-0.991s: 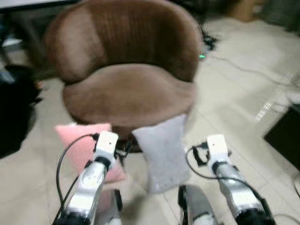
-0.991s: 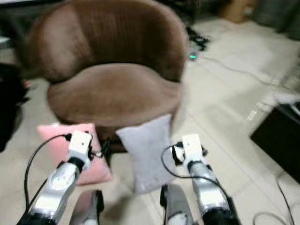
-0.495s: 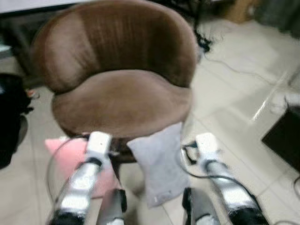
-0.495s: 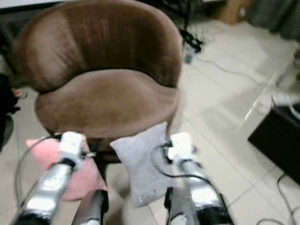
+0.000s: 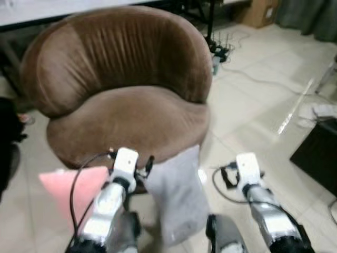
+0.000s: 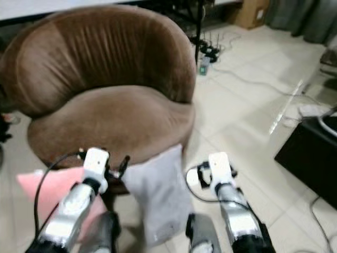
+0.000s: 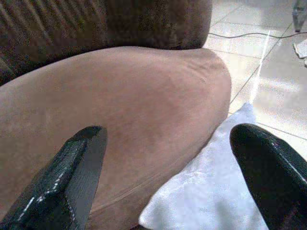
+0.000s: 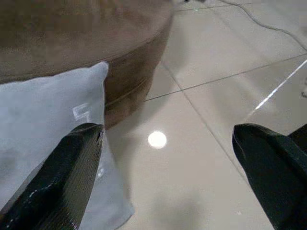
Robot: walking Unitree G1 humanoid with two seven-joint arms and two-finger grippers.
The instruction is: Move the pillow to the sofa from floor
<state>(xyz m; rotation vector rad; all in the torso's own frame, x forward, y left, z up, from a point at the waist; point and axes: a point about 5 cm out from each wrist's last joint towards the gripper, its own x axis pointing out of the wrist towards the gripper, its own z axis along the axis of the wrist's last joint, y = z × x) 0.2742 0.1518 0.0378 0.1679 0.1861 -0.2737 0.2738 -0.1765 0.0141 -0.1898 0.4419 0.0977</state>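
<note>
Pale grey square fabric pillow [image 5: 178,197] standing upright on the glossy cream tiled floor [image 5: 253,105], leaning against the front edge of the round brown velvet tub sofa [image 5: 126,118]. One top corner of it is touching the seat rim. Second cushion, a pink fabric pillow [image 5: 66,187], lying on the floor at the sofa's left front, partly behind the left arm.

Left end effector [image 7: 168,177] hovering in front of the sofa seat, above the grey pillow's top edge; fingers spread wide, gripping nothing. Right end effector [image 8: 168,177] hovering over the tile just right of the grey pillow, fingers likewise spread wide, nothing between them.

Beyond the sofa: black cables and a power strip [image 5: 220,45] lying on the floor, cardboard box [image 5: 256,11] further back. Black box-shaped object [image 5: 318,153] sitting on the floor at the right.
</note>
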